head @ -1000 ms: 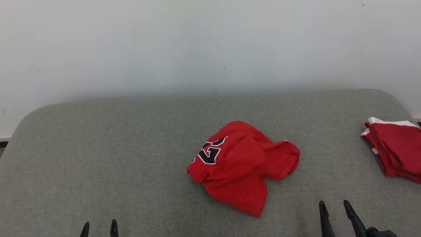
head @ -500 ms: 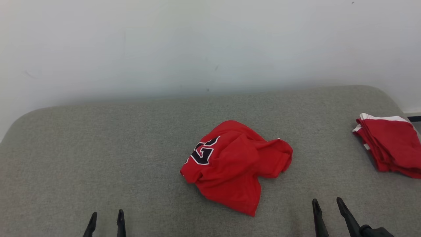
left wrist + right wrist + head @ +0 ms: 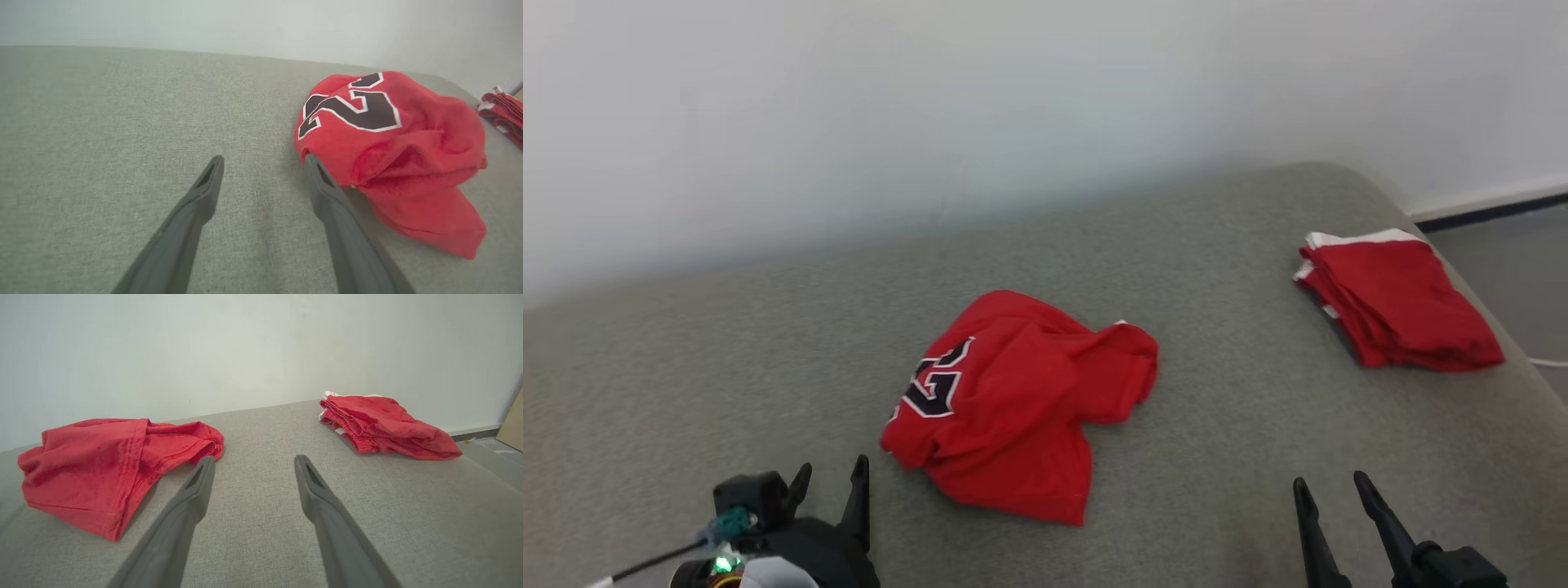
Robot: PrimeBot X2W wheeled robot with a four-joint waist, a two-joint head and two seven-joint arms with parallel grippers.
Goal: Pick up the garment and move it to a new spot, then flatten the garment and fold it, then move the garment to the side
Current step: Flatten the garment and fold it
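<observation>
Garment [image 3: 1013, 408] lies crumpled on grey cushion [image 3: 686, 367], 2 o'clock from my left gripper [image 3: 832, 464]. Left and right gripper [image 3: 1327, 478] both spread, empty. Risk: I pinch stacked layers and it lifts bunched.

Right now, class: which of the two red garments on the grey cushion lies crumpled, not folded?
The numbered red garment in the middle: bunched, a black numeral showing. The other red garment, far right, is a folded stack with white trim.
</observation>
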